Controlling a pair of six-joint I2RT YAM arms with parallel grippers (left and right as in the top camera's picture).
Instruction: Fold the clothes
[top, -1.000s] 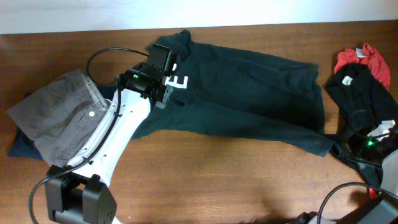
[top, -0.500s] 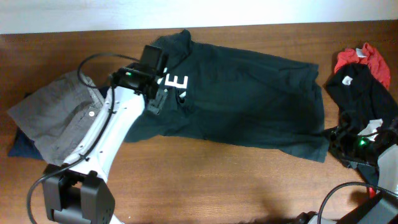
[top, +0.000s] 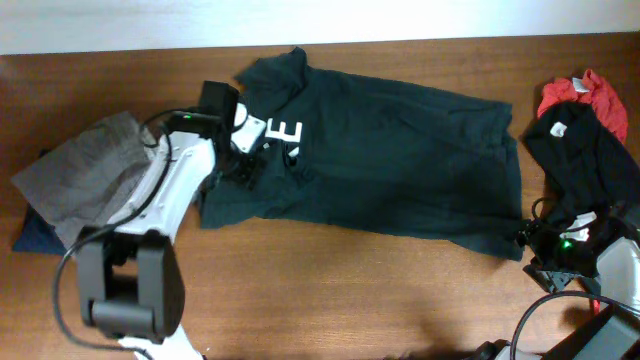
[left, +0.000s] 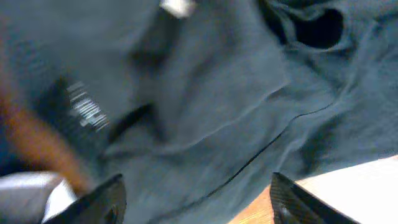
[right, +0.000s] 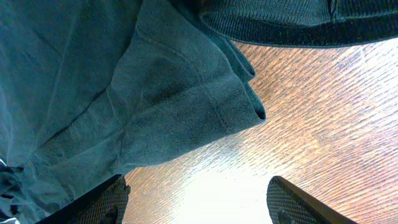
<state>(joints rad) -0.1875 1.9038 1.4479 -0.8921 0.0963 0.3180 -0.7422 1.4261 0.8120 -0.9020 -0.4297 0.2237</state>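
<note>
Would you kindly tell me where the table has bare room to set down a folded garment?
The widest bare wood is the front strip of the table, below the hem of the T-shirt, between the left arm and the right arm. A smaller patch lies back left, behind the grey garment. The right end is crowded with the black garment and the red garment.

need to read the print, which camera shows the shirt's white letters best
Overhead: the white letters show clearly on the dark shirt. Left wrist gives only a blurred white patch at its top edge; right wrist shows just a shirt edge, no letters.
</note>
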